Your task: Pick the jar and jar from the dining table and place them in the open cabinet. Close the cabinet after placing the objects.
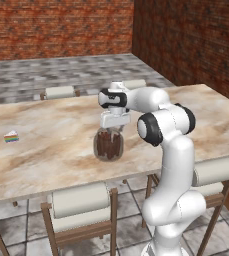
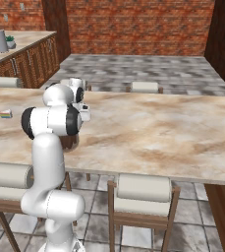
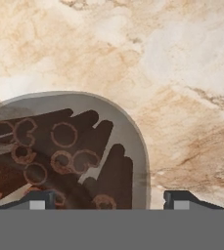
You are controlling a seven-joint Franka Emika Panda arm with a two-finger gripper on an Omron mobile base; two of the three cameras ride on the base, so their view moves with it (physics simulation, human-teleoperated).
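A squat clear glass jar (image 1: 108,146) of upright brown sticks stands on the marbled dining table (image 1: 46,150), near its front edge. My gripper (image 1: 111,128) points straight down right over the jar's mouth. In the hand view the gripper (image 3: 111,200) is open. One fingertip (image 3: 37,201) hangs over the sticks and the other sits outside the jar (image 3: 64,146), so the two straddle its rim wall with a gap on the outer side. In the right base view my arm covers most of the jar (image 2: 70,142). The cabinet is in view at the back left.
A tiny white-and-coloured wedge (image 1: 11,136) lies on the table to the left, well apart from the jar. Cream-cushioned chairs (image 1: 81,200) line the near and far sides. A kitchen counter (image 2: 15,44) stands at the back left, with brick walls behind.
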